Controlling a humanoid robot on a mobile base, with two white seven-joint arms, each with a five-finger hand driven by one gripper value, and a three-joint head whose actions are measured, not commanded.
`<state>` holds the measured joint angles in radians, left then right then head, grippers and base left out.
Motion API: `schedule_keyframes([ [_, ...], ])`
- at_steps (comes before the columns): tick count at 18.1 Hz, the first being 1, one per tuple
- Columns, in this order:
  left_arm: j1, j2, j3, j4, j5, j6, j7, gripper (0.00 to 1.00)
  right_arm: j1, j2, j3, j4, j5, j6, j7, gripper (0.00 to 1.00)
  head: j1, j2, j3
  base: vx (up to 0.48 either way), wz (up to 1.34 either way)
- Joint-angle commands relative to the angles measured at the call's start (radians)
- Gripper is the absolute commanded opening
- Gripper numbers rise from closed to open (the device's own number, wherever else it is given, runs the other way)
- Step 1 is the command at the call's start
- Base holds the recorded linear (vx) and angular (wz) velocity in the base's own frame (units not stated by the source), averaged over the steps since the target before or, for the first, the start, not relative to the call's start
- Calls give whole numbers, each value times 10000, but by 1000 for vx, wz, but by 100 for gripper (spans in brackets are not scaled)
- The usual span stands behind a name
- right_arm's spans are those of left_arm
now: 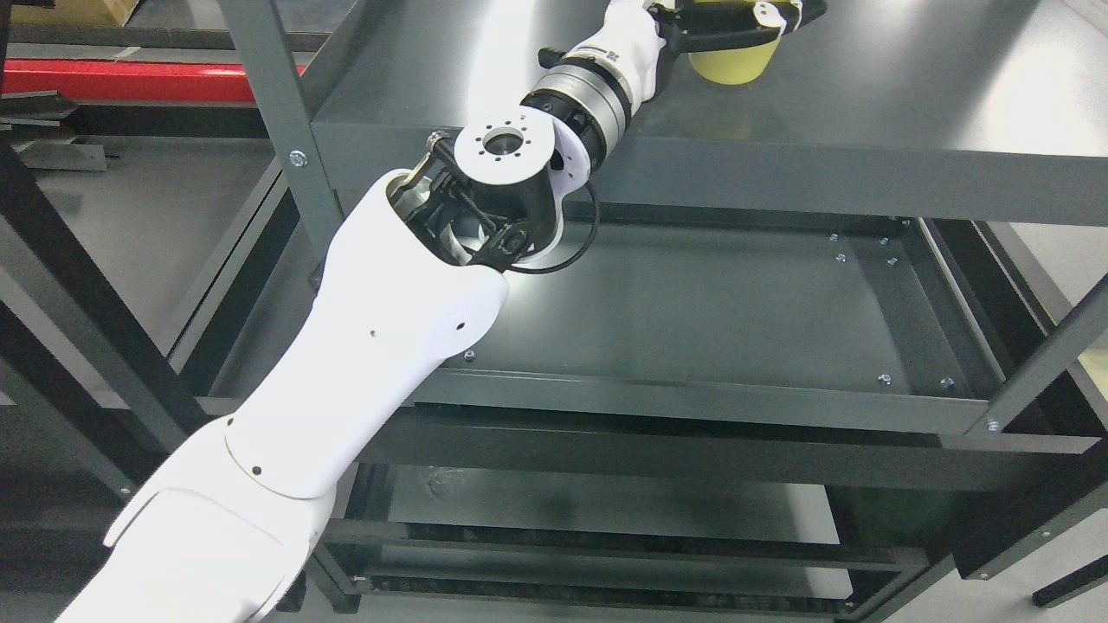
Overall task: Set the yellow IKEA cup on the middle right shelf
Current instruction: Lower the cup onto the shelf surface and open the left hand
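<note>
Setting: a dark grey metal shelving unit [779, 407] is viewed from above, with grey floor around it and a red bar [130, 80] at the far left.
Yellow cup [734, 61]: found at the far edge of the view, over the top shelf board [909, 112]; whether it rests on the board or is held just above it cannot be told.
Left hand [736, 22]: dark fingers are wrapped round the cup's upper part; the hand is cut off by the picture's edge, so the opening cannot be judged fully.
Left arm [346, 363]: extended from the near left up to the cup.
Middle shelf [736, 303]: seen below the top board, bare on its right side.
Handling advice: the cup is best kept upright and clamped, carried out past the top board's near edge, lowered, then set on the right part and released only once it is seated.
</note>
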<state>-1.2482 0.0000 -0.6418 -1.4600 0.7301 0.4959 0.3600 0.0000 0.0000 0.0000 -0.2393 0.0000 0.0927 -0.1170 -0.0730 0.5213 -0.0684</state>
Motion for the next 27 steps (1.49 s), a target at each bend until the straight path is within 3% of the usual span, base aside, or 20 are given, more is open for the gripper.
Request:
schedule_keyframes([
  [1, 103, 175, 97, -19, -91, -19, 20, 51, 138, -175, 169, 0, -245, 8, 4, 99, 0, 0, 0, 0, 0],
  [5, 180, 175, 281, 12, -107, -111, 143, 16, 138, -175, 169, 0, -245, 8, 4, 99, 0, 0, 0, 0, 0],
  [8, 226, 175, 313, 27, -107, -310, 158, 4, 138, -175, 169, 0, -245, 8, 4, 99, 0, 0, 0, 0, 0],
  [9, 226, 175, 313, 58, -122, -326, 158, 6, 138, -175, 169, 0, -245, 8, 4, 99, 0, 0, 0, 0, 0],
  [12, 226, 175, 252, 135, -229, -219, 21, 50, 138, -175, 169, 0, -245, 8, 4, 99, 0, 0, 0, 0, 0],
  [17, 226, 175, 205, 150, -1285, -219, 5, 94, 138, -175, 169, 0, -245, 8, 4, 99, 0, 0, 0, 0, 0],
  [18, 226, 175, 205, 135, -1394, -219, 5, 98, 138, -175, 169, 0, -245, 8, 4, 99, 0, 0, 0, 0, 0],
  [27, 287, 175, 343, 43, -1426, -617, 20, 99, 138, -175, 169, 0, -245, 8, 4, 99, 0, 0, 0, 0, 0],
])
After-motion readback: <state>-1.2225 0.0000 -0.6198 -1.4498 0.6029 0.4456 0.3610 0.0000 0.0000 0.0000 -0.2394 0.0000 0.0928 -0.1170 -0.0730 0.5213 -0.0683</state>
